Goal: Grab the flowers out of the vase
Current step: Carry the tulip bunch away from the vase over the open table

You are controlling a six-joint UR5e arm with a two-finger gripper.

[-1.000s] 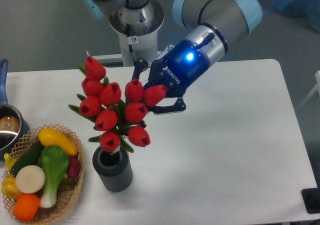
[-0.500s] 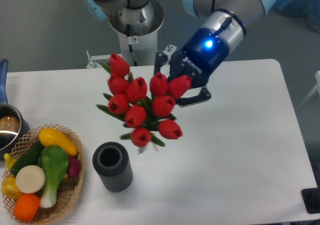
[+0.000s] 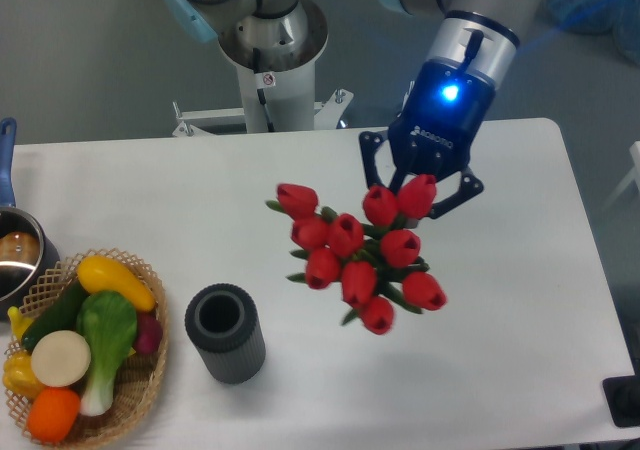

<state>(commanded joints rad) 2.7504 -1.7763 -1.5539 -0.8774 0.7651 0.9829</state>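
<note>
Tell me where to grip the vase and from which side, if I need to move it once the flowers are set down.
Grip the vase across its ribbed cylindrical wall, just below the rim, coming from its right. It stands upright with its round mouth empty. The basket sits close on its left, while the table to its right looks bare. The gripper holds the flowers, so they must be released first.

The flowers [image 3: 360, 260] hide the pincer [image 3: 408, 195] tips; the steel pot [image 3: 15, 245] is cropped at left.

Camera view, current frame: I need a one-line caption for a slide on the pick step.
Gripper holds the flowers in the air, clear of the empty vase.
</note>
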